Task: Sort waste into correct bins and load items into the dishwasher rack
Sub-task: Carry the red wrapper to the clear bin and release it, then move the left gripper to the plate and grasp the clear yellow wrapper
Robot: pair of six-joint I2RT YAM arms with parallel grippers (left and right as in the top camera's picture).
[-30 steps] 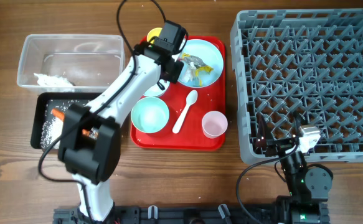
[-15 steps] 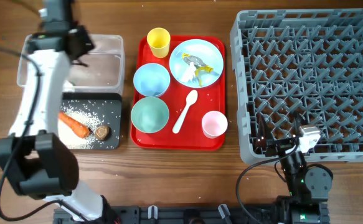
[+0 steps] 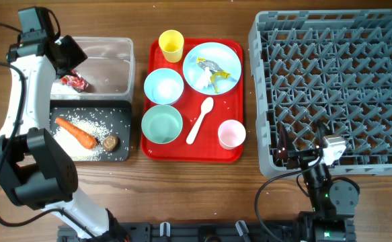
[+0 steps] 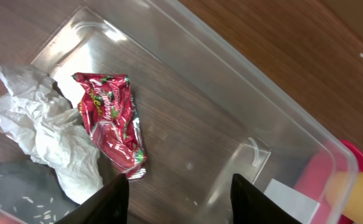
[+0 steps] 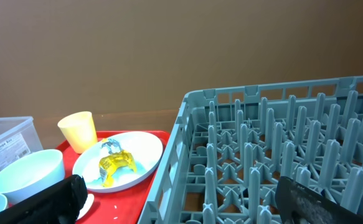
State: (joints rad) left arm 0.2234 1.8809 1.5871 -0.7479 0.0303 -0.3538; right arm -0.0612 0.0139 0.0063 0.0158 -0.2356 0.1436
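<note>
My left gripper is open and empty above the clear tub. In the tub lie the red wrapper and the crumpled white tissue. The black tray holds the carrot, loose rice and the brown lump. The silver-yellow wrapper lies on the light blue plate. My right gripper is open and empty at the near edge of the grey rack.
The red tray holds the yellow cup, light blue bowl, mint bowl, white spoon and pink cup. It stands between the bins and the rack.
My left arm swung from over the plate on the red tray to the clear tub at the far left. The red wrapper now lies in the tub. The right arm has not moved.
</note>
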